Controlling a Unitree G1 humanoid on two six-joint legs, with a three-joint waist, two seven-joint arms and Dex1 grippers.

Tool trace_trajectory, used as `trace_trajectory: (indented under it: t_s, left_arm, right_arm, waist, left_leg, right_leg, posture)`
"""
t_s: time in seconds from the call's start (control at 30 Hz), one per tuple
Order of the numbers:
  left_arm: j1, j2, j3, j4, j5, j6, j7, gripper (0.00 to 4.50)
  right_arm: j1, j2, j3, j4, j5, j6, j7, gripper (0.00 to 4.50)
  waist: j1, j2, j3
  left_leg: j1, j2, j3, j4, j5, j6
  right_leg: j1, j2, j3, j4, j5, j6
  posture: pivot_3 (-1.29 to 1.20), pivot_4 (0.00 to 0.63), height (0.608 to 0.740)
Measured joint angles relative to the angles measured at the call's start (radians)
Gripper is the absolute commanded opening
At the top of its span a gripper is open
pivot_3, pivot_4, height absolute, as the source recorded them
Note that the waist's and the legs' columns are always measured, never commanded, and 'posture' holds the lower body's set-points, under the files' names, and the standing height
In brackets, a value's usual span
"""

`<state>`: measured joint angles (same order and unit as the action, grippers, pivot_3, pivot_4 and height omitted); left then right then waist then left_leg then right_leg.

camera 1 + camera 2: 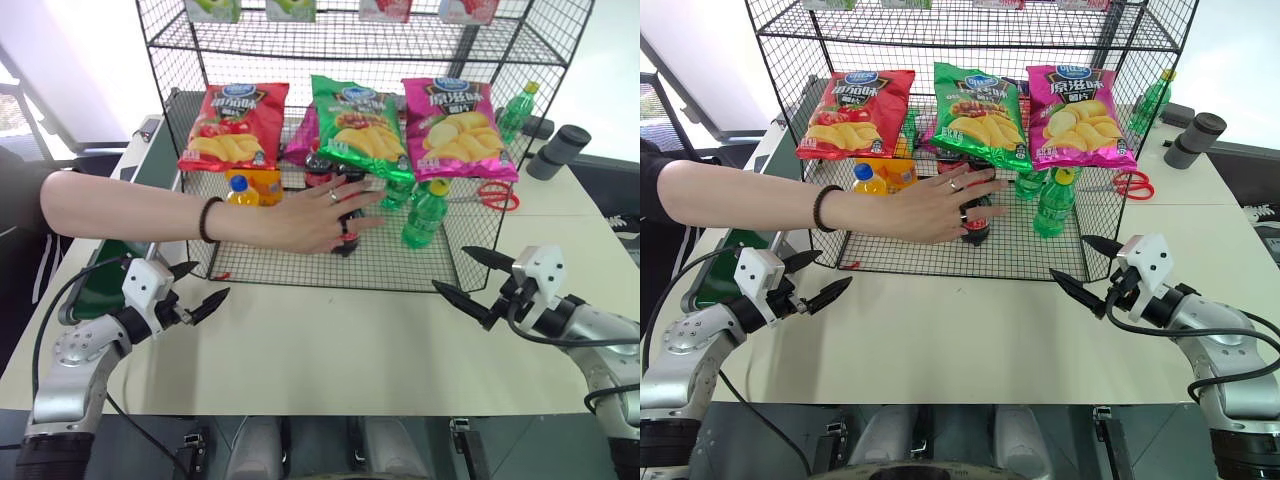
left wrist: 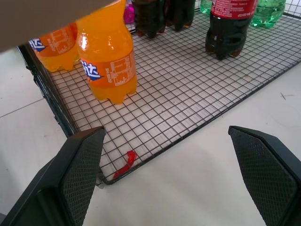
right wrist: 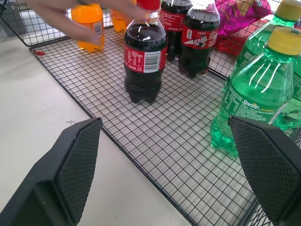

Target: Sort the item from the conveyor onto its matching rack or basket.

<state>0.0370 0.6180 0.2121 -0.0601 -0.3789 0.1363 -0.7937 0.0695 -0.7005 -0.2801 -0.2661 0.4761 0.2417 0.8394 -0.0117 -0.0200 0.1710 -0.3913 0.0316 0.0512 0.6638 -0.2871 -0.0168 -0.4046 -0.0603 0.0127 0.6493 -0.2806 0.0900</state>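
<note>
Left gripper (image 1: 198,285): mine, jaws spread wide, holding nothing, hovering over the pale surface (image 1: 330,350) just in front of the rack's front-left corner. Right gripper (image 1: 468,277): mine, equally wide apart and empty, hovering over the surface near the rack's front-right corner.

Rack (image 1: 300,268): black wire mesh, its grid floor resting on the surface; red, green and pink crisp bags hang across its front.

Cola bottle (image 3: 145,56): red cap and label, upright on the grid floor near the front edge, with a person's hand (image 1: 315,218) reaching in from my left and covering it.

Further stock on the same floor: two more cola bottles behind it, orange-drink bottles (image 2: 109,56) to my left, green bottles (image 3: 254,94) to my right.

Conveyor (image 1: 105,275): dark-green belt, far left, running beneath the person's arm.
</note>
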Motion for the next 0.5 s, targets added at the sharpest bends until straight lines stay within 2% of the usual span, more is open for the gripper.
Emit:
trace_trajectory:
  t_s: [0.5]
  left_arm:
    - [-0.004, 0.000, 0.000, 0.000, 0.000, 0.000, 0.007, 4.50]
  right_arm:
    - [0.004, 0.015, 0.000, 0.024, -0.004, -0.039, 0.022, 4.46]
  waist:
    - [0.000, 0.000, 0.000]
  left_leg:
    - [0.000, 0.000, 0.000, 0.000, 0.000, 0.000]
  right_leg:
    - [0.000, 0.000, 0.000, 0.000, 0.000, 0.000]
  posture:
    - [0.00, 0.150, 0.740]
